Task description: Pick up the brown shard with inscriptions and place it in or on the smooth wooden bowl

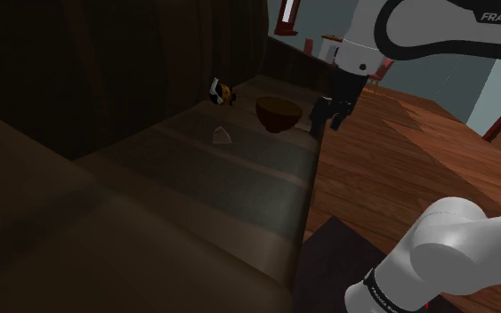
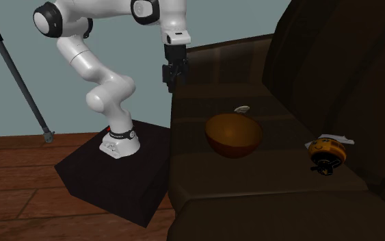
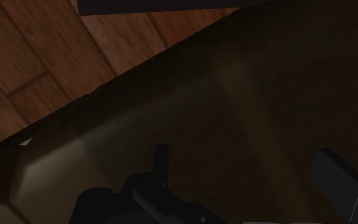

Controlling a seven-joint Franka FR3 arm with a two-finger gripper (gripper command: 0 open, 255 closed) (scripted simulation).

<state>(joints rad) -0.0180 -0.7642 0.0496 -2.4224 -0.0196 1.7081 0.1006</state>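
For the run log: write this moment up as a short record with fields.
surface: dark brown sofa seat
shard: pale shard, lying on the seat beside the bowl, not held
bowl: brown bowl, upright on the seat
gripper: gripper open, holding nothing, above the seat's edge, apart from the bowl
other: orange and black toy by the backrest

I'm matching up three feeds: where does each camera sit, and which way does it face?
Shoulder view: beside the stand, facing along the sofa seat to bowl and shard; arm and claw show.
Second exterior view: across the sofa, facing the whole arm.
Wrist view: on the hand, above sofa edge and floor; open fingers.
Shared: claw.
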